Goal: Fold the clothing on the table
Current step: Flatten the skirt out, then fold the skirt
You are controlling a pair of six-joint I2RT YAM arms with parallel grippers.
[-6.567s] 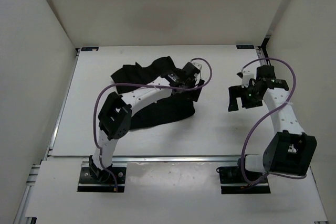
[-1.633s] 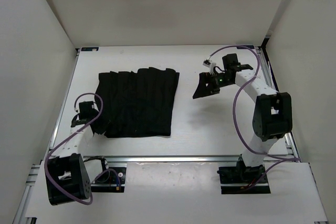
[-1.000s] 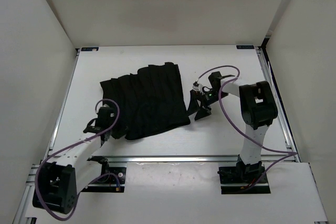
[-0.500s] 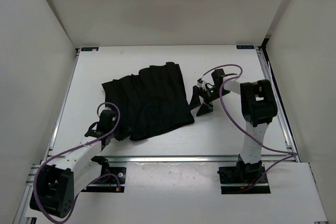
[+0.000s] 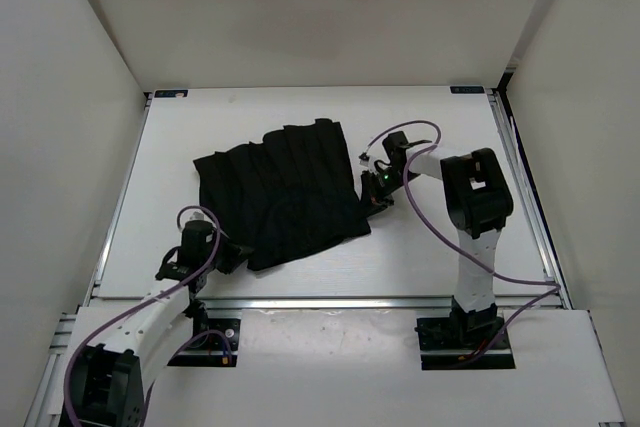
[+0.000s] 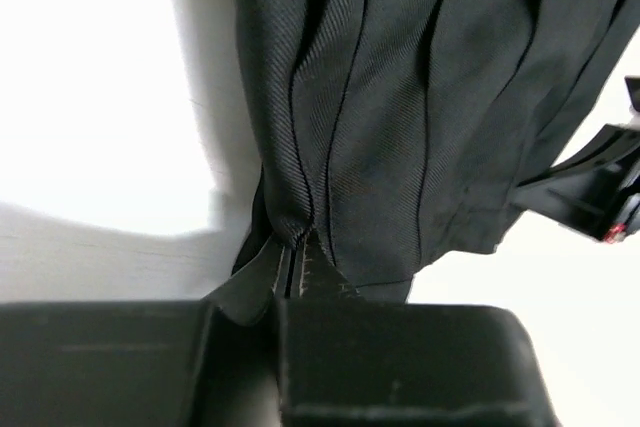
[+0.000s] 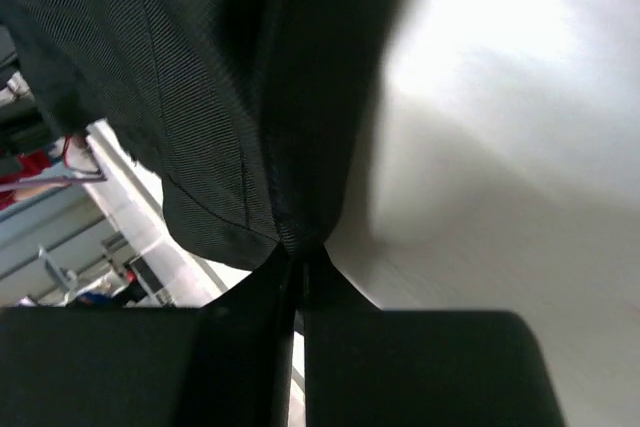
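The clothing (image 5: 285, 187) is a black pleated skirt-like piece lying spread on the white table (image 5: 430, 247), slightly left of centre. My left gripper (image 5: 232, 258) sits at its near left corner, shut on a pinch of the fabric (image 6: 300, 227). My right gripper (image 5: 368, 194) is at the garment's right edge, its jaws pressed together on the black cloth (image 7: 290, 232). In both wrist views the pleated fabric (image 6: 420, 97) runs straight out from between the fingertips.
An aluminium rail (image 5: 330, 299) runs along the table's near edge. White walls enclose the table on three sides. Black corner marks (image 5: 468, 89) sit at the far corners. The right arm's purple cable (image 5: 420, 197) loops over the table beside the garment.
My right gripper moved left to the garment's right edge and shut on it. The left gripper moved to the near left corner and shut on it. The garment barely shifted.
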